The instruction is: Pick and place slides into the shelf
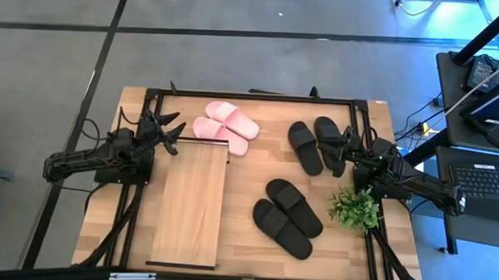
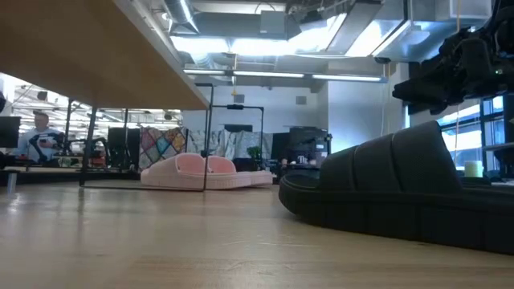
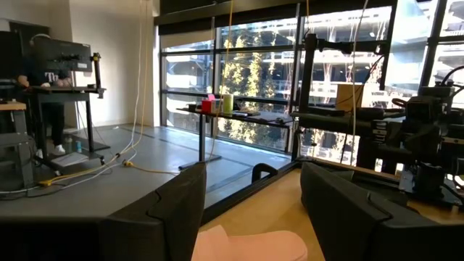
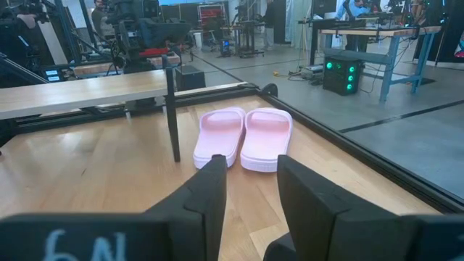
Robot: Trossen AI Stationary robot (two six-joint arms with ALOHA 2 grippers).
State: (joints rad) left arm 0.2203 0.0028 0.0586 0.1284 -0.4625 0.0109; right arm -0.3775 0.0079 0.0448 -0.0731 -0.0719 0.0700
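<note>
The left end effector (image 1: 171,126) hangs with its fingers spread wide and nothing between them, just off the far left corner of the shelf (image 1: 189,203) and close beside the pink slides (image 1: 226,127); from its wrist, the edge of a pink slide (image 3: 250,243) shows between the two dark fingers (image 3: 156,217). The right end effector (image 1: 347,147) is also parted and holds nothing, sitting at the outer side of the far black slides (image 1: 317,143), its fingers (image 4: 206,196) pointing across the table (image 1: 240,177) toward the pink pair (image 4: 244,137) and a black shelf leg (image 4: 172,116). The shelf lies lengthwise on the left half of the table, its plank top bare. The second black pair (image 1: 287,217) lies nearer the front, right of the shelf, with a small green plant (image 1: 354,208) just beside it under the right arm. At table level, one black slide (image 2: 401,189) looms close, the pink pair (image 2: 207,172) farther back.
</note>
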